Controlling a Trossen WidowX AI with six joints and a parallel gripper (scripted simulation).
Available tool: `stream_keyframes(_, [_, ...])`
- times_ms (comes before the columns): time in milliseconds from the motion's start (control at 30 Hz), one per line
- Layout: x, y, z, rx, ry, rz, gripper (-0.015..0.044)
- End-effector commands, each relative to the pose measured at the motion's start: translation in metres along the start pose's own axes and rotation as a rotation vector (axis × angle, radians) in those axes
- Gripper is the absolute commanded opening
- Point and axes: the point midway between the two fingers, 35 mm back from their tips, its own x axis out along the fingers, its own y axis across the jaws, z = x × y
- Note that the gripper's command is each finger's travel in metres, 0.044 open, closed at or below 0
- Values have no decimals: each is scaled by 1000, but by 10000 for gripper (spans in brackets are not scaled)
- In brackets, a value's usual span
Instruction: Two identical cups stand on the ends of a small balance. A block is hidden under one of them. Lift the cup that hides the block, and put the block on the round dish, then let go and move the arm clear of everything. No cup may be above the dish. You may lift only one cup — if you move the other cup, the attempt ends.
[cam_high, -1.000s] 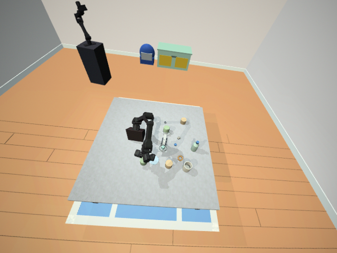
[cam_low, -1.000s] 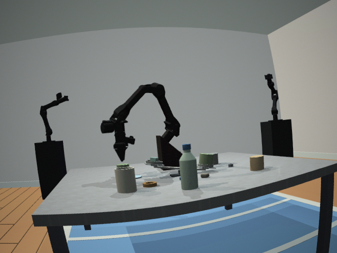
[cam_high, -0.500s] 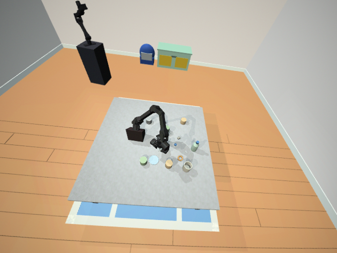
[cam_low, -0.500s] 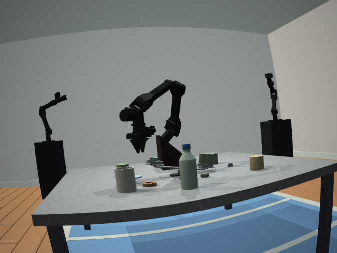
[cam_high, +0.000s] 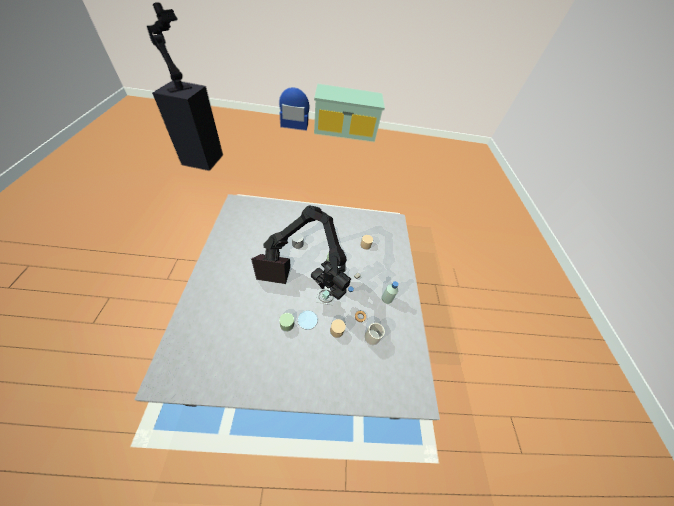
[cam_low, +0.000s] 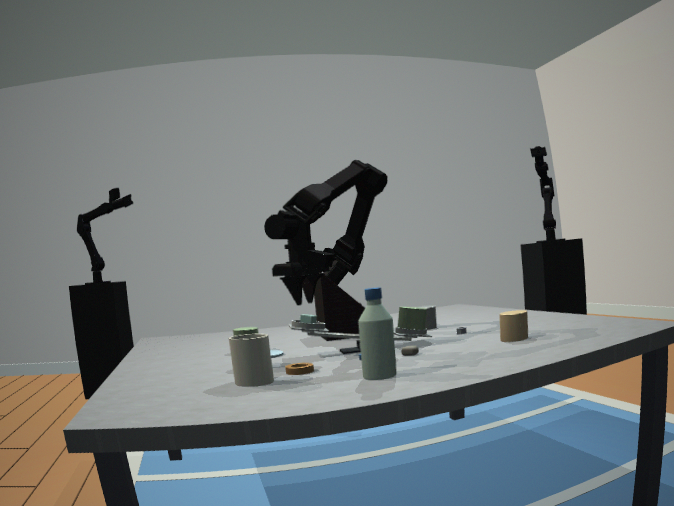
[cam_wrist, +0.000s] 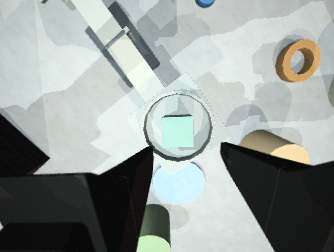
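Observation:
The teal block (cam_high: 325, 294) (cam_low: 308, 318) (cam_wrist: 178, 131) lies uncovered in the ringed pan at one end of the balance (cam_wrist: 132, 67). My gripper (cam_low: 303, 302) (cam_wrist: 186, 149) is open and empty, above that pan, its fingers pointing down. In the wrist view the block shows just beyond the fingertips, between their lines. One green cup (cam_high: 286, 321) (cam_wrist: 154, 240) stands on the table beside the pale blue round dish (cam_high: 307, 319) (cam_low: 276, 352) (cam_wrist: 179, 184), not over it. The other green cup (cam_low: 412, 318) stands on the far end of the balance, mostly hidden by the arm in the top view.
A tan cylinder (cam_high: 338, 327) (cam_wrist: 292, 152) stands near the dish. Beyond it are an orange ring (cam_wrist: 285, 66) and a beige mug (cam_high: 374, 337) (cam_low: 250, 360). A green bottle (cam_high: 388, 294) (cam_low: 377, 345) stands farther right. Another tan cylinder (cam_high: 366, 241) (cam_low: 513, 326) is at the back.

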Motion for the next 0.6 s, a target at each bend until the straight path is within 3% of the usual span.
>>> stream_keyframes(0, [12,3,3,8,-4,9,260])
stream_keyframes(567, [34,2,3,8,-5,10,260])
